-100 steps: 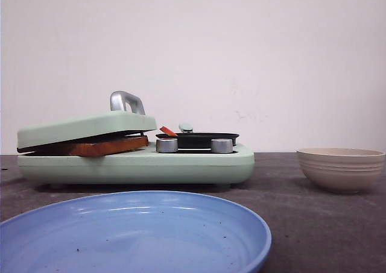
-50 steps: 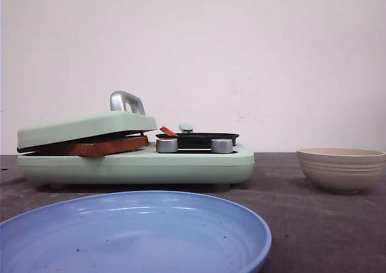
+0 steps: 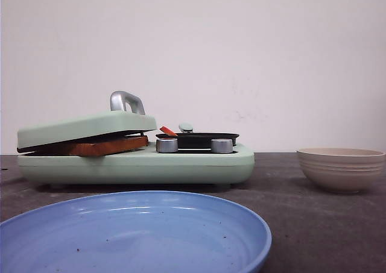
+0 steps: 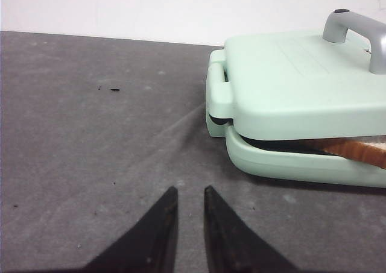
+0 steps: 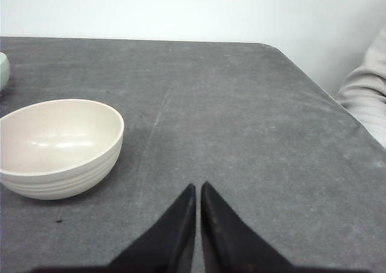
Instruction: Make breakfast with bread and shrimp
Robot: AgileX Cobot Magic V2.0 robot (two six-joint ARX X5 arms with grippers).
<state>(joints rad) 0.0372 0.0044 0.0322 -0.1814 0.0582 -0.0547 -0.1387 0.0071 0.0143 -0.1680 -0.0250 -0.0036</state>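
Observation:
The bread (image 3: 105, 145) lies in a mint-green sandwich maker (image 3: 139, 164), its toasted brown edge showing under the lowered lid (image 3: 84, 127); the edge also shows in the left wrist view (image 4: 356, 150). I cannot tell whether it is one slice or two. The shrimp (image 3: 167, 131) is a thin red-orange sliver at the rim of the black pan (image 3: 199, 140) on the same appliance. My left gripper (image 4: 190, 191) hovers over bare table beside the appliance, its fingers nearly together and empty. My right gripper (image 5: 198, 187) is shut and empty over the table beside a beige bowl (image 5: 57, 146).
A blue plate (image 3: 132, 237) lies at the front of the table. The beige bowl (image 3: 341, 169) stands at the right and looks empty. The lid has a grey metal handle (image 3: 126, 101). A cloth sleeve (image 5: 365, 101) shows past the table's right edge.

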